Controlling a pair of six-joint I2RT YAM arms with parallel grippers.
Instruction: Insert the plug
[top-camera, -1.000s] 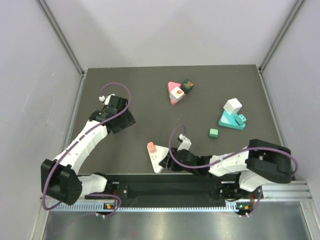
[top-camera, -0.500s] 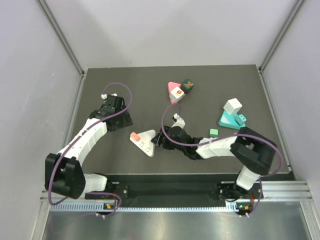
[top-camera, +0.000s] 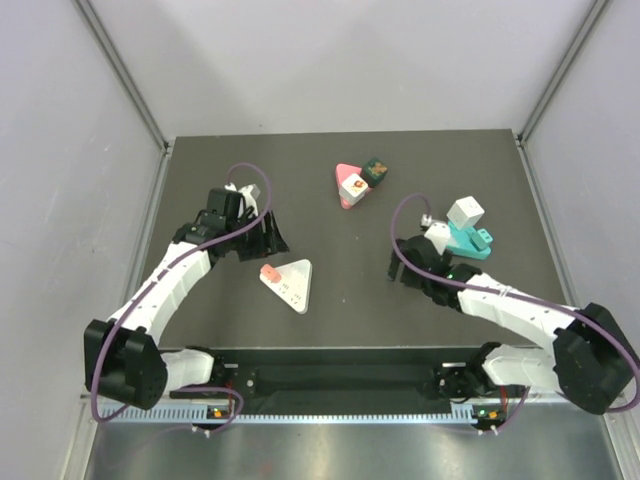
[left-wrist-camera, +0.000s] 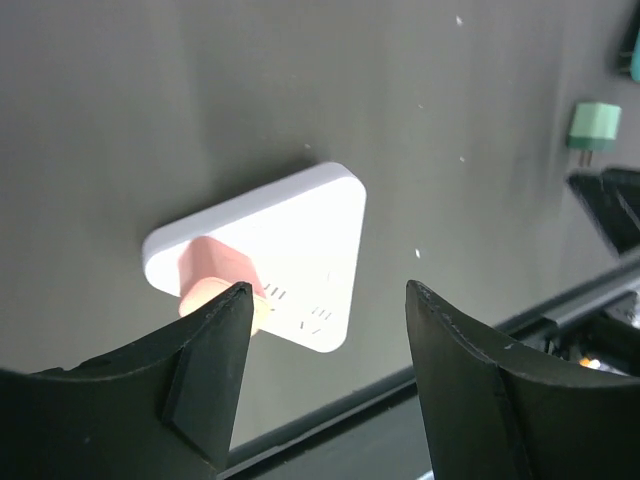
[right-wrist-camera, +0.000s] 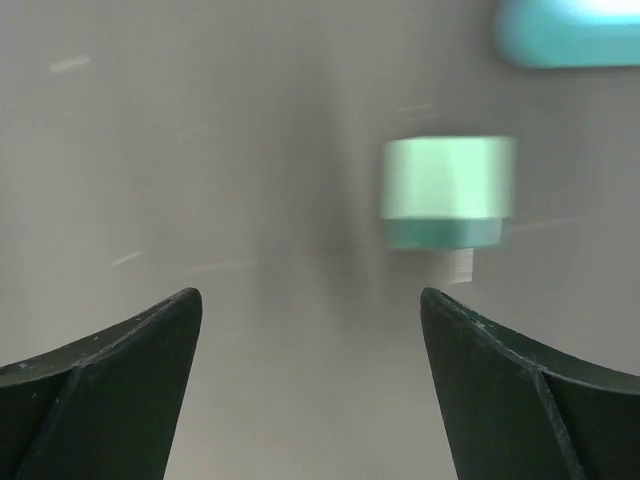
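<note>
Showing both arms reaching over the bench (top-camera: 300, 160). Left fingers (left-wrist-camera: 210, 360) are spread wide and grasp nothing, poised above the white socket (left-wrist-camera: 290, 240), one corner of which carries a pink plug (left-wrist-camera: 210, 275). Right fingers (right-wrist-camera: 120, 350) are likewise released and empty. The green plug (right-wrist-camera: 447, 190) lies loose on the bench ahead of them, near the teal socket (right-wrist-camera: 570, 30), blurred in the wrist view.

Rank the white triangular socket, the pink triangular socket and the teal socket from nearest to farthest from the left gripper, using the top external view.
1. White triangular socket: just on the near side of the left gripper, towards the arm bases.
2. Pink triangular socket: farther back, near the table's middle.
3. Teal socket: across on the right side.
</note>
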